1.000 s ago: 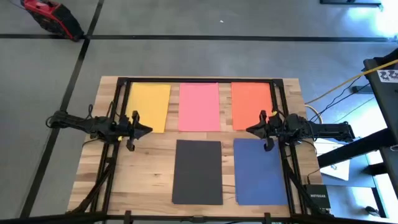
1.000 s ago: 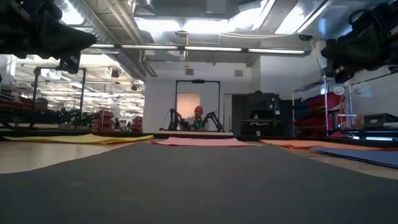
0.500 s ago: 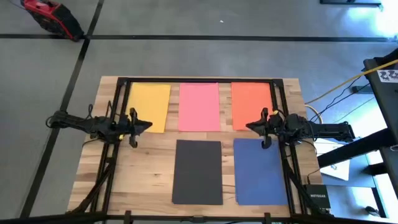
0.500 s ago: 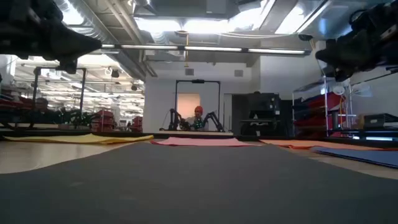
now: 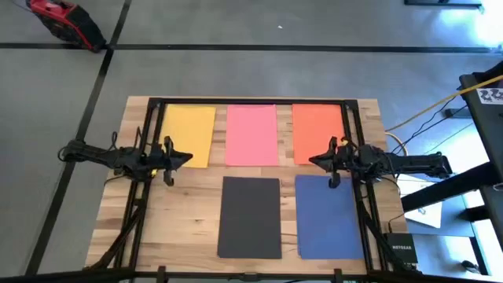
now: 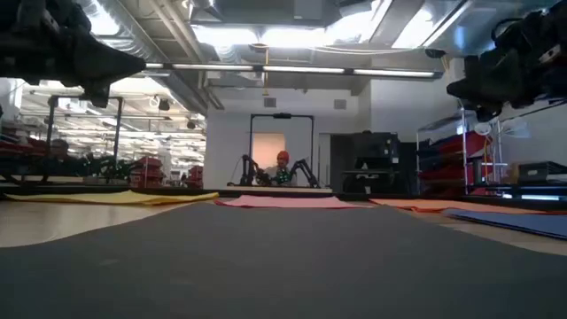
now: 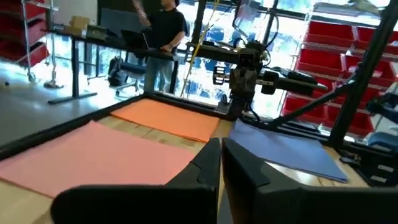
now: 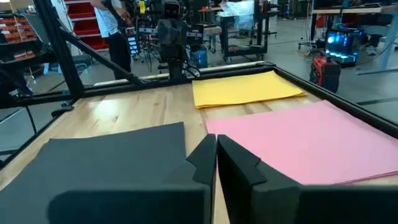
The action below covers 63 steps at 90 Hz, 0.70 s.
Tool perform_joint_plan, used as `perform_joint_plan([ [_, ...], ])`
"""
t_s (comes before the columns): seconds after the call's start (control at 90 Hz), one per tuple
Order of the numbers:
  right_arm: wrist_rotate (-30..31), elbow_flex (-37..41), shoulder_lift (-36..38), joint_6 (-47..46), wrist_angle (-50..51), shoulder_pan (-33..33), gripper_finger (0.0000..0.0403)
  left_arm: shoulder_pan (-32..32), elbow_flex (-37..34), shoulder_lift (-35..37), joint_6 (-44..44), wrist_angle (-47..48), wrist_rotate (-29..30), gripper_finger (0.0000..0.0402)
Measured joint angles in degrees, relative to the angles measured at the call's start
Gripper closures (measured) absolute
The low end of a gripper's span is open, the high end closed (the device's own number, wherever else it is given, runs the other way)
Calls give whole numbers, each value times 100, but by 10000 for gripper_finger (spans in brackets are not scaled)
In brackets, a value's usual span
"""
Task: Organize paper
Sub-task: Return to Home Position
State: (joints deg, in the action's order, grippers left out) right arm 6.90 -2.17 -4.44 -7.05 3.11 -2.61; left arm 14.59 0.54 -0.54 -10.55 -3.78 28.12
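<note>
Five sheets of paper lie flat on the wooden table. Yellow, pink and orange sheets form the far row. Black and dark blue sheets form the near row. My left gripper is shut and hovers above the yellow sheet's near right corner. My right gripper is shut and hovers above the orange sheet's near left corner. In the low view both hang well above the table. The left wrist view shows shut fingers over pink paper. The right wrist view shows shut fingers between black and pink.
A dark metal frame runs along the table's far edge and down both sides, under the arms. A small black box sits at the near right corner. People stand in the room beyond the table. Bare wood shows between the two rows.
Both grippers have shifted a little toward the table's far edge, staying shut and above the table. The sheets lie as before.
</note>
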Motion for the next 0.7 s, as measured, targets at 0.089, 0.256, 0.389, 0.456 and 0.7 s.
perform_joint_plan([
  [0.089, 0, 0, 5, -1, 0, 0, 400, 0, 0, 0, -230, -1, -2, 402],
  [0.256, -1, 0, 6, -2, 1, 0, 400, 0, 0, 0, -253, 1, 0, 402],
  [0.389, -2, 0, 6, -2, 1, 0, 400, 0, 0, 0, -253, 1, 0, 402],
  [0.456, -3, 0, 6, -4, 2, 0, 400, 0, 0, 0, -253, 1, 0, 402],
  [0.7, -4, 0, 6, -4, 2, 0, 400, 0, 0, 6, -253, 3, -2, 402],
])
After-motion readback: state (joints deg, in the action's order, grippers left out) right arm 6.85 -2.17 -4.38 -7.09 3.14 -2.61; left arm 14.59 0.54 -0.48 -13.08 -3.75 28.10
